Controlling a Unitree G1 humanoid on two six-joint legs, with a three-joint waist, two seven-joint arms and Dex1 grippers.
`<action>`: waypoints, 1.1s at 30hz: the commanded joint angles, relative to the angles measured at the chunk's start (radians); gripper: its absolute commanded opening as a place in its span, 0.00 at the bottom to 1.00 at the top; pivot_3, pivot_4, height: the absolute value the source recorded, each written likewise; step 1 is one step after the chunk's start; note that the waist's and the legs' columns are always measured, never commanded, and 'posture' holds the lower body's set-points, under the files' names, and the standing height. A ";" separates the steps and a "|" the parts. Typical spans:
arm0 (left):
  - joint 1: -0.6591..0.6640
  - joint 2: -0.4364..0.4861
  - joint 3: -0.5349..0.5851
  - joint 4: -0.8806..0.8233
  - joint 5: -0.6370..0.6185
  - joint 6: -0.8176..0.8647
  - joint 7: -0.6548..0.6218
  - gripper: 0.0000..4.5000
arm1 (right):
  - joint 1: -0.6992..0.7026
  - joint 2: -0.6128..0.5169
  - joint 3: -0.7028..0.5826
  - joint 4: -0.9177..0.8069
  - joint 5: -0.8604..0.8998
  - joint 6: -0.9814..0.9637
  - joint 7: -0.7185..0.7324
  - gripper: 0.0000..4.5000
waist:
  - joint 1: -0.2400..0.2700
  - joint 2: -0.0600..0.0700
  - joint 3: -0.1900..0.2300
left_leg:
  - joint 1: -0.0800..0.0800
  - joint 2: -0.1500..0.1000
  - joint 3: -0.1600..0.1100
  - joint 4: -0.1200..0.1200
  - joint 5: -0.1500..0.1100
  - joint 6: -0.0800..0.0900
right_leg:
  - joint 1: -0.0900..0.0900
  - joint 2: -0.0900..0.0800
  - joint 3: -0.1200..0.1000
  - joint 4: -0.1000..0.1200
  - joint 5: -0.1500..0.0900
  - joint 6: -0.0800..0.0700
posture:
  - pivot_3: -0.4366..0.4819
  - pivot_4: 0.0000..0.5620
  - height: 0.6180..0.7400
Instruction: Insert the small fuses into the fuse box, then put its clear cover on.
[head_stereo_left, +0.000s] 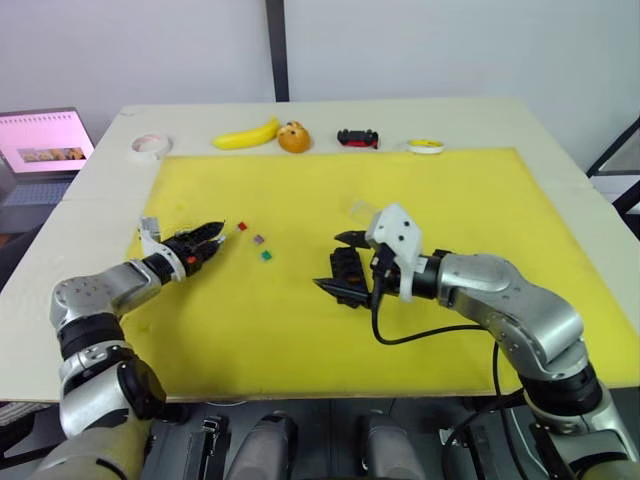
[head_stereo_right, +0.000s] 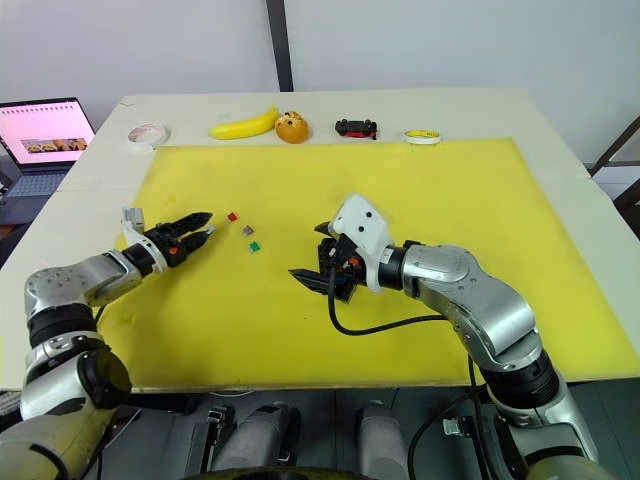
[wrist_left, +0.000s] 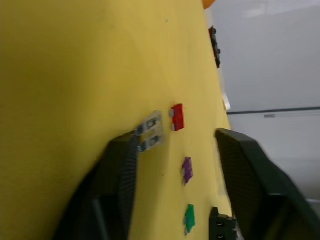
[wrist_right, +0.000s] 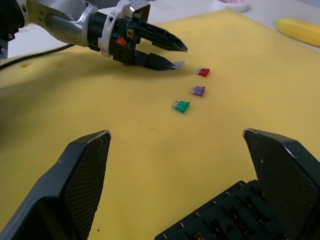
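Head views, left claw: left gripper (head_stereo_left: 212, 236) is reaching low over the yellow mat (head_stereo_left: 450, 200), fingers parted, nothing clamped between them.
Head views, fuses: red fuse (head_stereo_left: 242, 227) is lying just ahead of those fingertips; purple fuse (head_stereo_left: 259, 240) and green fuse (head_stereo_left: 266, 255) are sitting a little farther out, toward the right claw.
Head views, right claw: right gripper (head_stereo_right: 312, 254) is hovering spread wide around the fuse box (head_stereo_right: 335, 262), one finger on each side; contact cannot be told.
Head views, cover: a faint glassy patch, probably the clear cover (head_stereo_left: 360, 210), is lying just beyond the right claw.
Left wrist view: a pale grey fuse (wrist_left: 150, 131) is sitting right at the tip of one finger (wrist_left: 117, 185), seemingly touching it but not pinched; red next out, then purple (wrist_left: 187, 170) and green (wrist_left: 189, 218), with a corner of the black box beyond.
Right wrist view: slotted top of the box (wrist_right: 235, 215) is showing between the two wide-open fingers; the left claw is working well ahead, fuses strung between.
Handling, judged: fuses look light, stiff, slick and quick to skid on the mat. Best pinched across the coloured plastic body, blades left free for the slot.
Risk, judged: the grey one may get nudged away instead of pinched.
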 joint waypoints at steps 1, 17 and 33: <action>0.014 -0.016 -0.014 0.007 0.009 0.006 0.022 0.59 | 0.001 -0.003 -0.030 -0.035 0.007 -0.007 -0.004 1.00 | 0.001 0.000 0.000 | 0.000 0.000 0.000 0.000 0.000 0.000 | 0.000 0.000 0.000 0.000 0.000 0.000 | 0.48 0.27 1.00; 0.009 -0.020 -0.024 0.028 0.021 -0.019 0.023 0.59 | -0.001 -0.004 -0.021 -0.030 0.000 -0.005 -0.007 1.00 | 0.002 0.000 0.000 | 0.000 0.000 0.000 0.000 0.000 0.000 | 0.000 0.000 0.000 0.000 0.000 0.000 | 0.48 0.27 1.00; 0.025 0.007 -0.037 0.025 0.024 -0.039 0.014 0.02 | -0.002 -0.007 -0.026 -0.027 -0.001 -0.009 -0.004 1.00 | -0.002 0.000 0.000 | 0.000 0.000 0.000 -0.001 0.000 0.000 | 0.000 0.000 0.000 0.000 0.000 0.000 | 0.48 0.27 1.00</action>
